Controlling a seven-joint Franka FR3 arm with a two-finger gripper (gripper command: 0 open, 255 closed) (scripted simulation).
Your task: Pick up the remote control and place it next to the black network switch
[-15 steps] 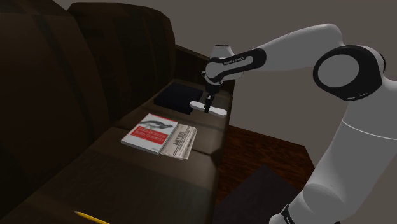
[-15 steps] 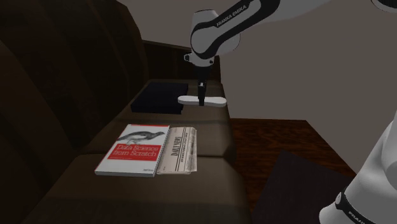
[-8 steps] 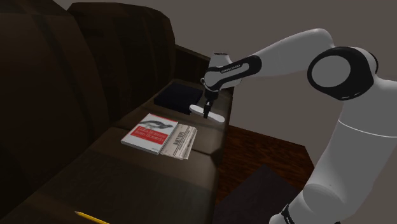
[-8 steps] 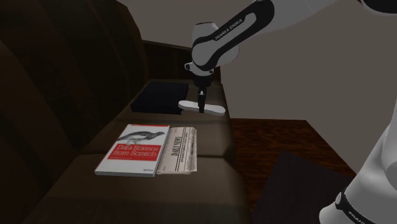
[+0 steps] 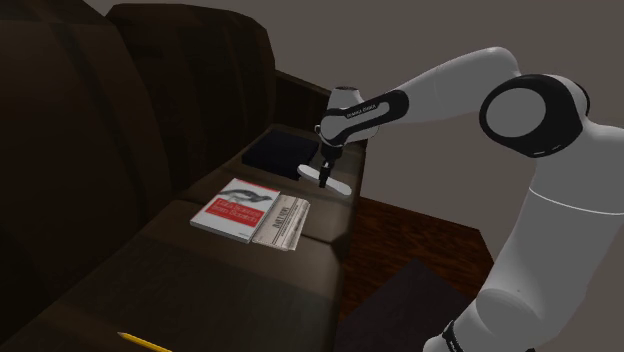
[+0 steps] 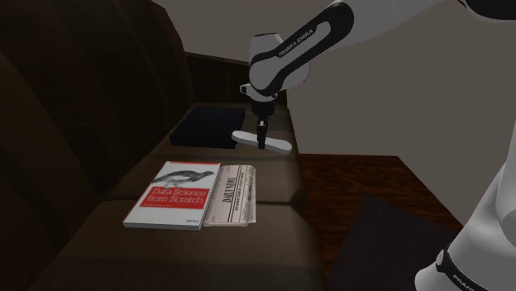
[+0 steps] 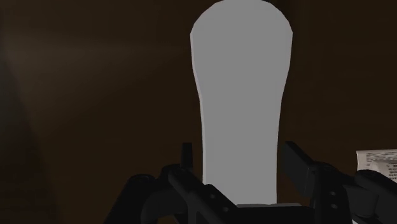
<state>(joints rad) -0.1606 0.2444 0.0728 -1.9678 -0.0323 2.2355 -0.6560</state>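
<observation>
A plain light-grey, elongated remote control [image 5: 330,181] [image 6: 263,140] [image 7: 240,108] is crosswise between the open fingers of my black gripper [image 5: 323,175] [image 6: 261,139] [image 7: 240,159]. It is slightly tilted, very low at the front edge of the dark brown sofa seat [image 5: 200,260] [image 6: 273,169]. I cannot tell whether it touches the cushion. The black network switch [image 5: 279,153] [image 6: 207,126], a flat dark box, lies on the seat just beside the remote, toward the sofa's backrest.
A red-and-white book [image 5: 236,208] [image 6: 175,195] and a folded newspaper [image 5: 282,222] [image 6: 231,195] lie side by side on the seat, nearer the camera. A yellow pencil [image 5: 145,342] lies at the seat's near end. Wooden floor [image 6: 364,178] runs past the seat's edge.
My gripper has come down with the remote at the seat beside the switch, and the remote is now at a slight angle. Book and newspaper have not moved.
</observation>
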